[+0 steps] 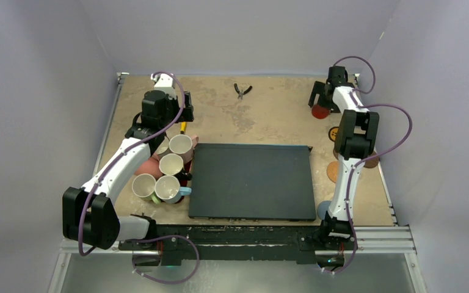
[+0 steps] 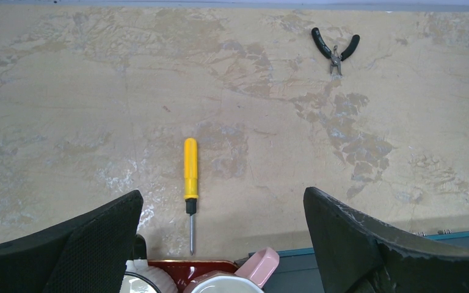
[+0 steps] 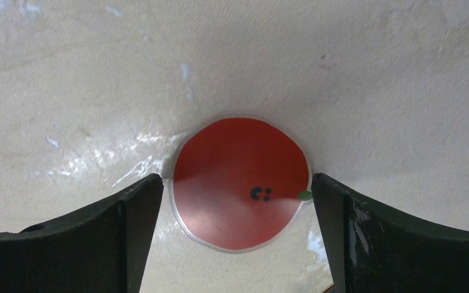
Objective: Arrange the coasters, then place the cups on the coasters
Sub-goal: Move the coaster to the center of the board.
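Over mottled tabletop (image 1: pixel 269 116), lilac walls (image 1: pixel 238 36), left tool (image 2: pixel 223 195) splayed empty, right tool (image 3: pixel 237 178) splayed astride red coaster (image 3: pixel 232 159)

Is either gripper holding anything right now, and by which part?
Nothing is held. The right gripper straddles the red coaster with its jaws open, and the coaster lies flat on the table. The left gripper is open and empty.

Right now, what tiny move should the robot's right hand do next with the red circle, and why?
Probably close the right gripper on the red coaster. Its jaws stand open with one finger on each side of the coaster, which lies flat on the table, so it looks lined up to grab. The black mat has no coaster on it yet.
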Motion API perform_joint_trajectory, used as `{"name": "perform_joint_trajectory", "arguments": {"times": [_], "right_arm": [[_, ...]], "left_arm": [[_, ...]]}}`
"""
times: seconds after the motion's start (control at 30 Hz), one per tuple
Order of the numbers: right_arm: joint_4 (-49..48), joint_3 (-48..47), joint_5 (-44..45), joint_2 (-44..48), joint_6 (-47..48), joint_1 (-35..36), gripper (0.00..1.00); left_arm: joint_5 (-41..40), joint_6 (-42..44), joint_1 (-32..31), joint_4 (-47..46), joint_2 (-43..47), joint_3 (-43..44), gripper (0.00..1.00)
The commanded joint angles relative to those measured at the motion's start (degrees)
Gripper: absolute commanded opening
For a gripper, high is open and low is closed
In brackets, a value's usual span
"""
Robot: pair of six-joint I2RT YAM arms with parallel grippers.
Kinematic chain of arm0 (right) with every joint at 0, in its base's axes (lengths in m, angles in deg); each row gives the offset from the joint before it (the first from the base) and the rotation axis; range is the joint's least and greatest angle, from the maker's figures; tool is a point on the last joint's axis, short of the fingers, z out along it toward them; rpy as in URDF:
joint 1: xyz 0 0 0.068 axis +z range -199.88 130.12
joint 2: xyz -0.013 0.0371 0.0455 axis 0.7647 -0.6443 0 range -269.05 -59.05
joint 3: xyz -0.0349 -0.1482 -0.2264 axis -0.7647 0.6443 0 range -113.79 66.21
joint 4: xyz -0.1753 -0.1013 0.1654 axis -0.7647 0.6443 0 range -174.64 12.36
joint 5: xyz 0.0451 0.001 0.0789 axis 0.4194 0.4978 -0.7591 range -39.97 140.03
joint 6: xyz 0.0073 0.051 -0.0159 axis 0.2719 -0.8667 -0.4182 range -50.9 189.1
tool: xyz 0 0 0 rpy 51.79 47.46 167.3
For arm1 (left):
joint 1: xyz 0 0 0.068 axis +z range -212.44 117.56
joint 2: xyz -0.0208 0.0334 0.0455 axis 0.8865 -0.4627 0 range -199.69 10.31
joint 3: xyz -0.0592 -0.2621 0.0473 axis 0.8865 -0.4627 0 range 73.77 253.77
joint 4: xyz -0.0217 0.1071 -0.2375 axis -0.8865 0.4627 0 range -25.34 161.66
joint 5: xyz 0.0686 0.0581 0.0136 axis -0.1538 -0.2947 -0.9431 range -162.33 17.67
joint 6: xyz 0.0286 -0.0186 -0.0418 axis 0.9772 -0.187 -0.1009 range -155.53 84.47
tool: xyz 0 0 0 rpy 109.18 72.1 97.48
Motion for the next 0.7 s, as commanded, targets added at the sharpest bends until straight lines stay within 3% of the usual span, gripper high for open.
{"name": "perform_joint_trajectory", "arguments": {"times": [0.0,0.67], "right_arm": [[1.62,3.69,-0.45,3.29,-0.11,2.49,0.93],[2.21,9.32,4.16,3.89,-1.24,9.35,0.81]], "left_arm": [[0.31,-1.19,0.34,-0.93,0.89,2.71,0.99],[0.35,-1.64,0.39,-0.76,1.13,2.65,0.99]]}}
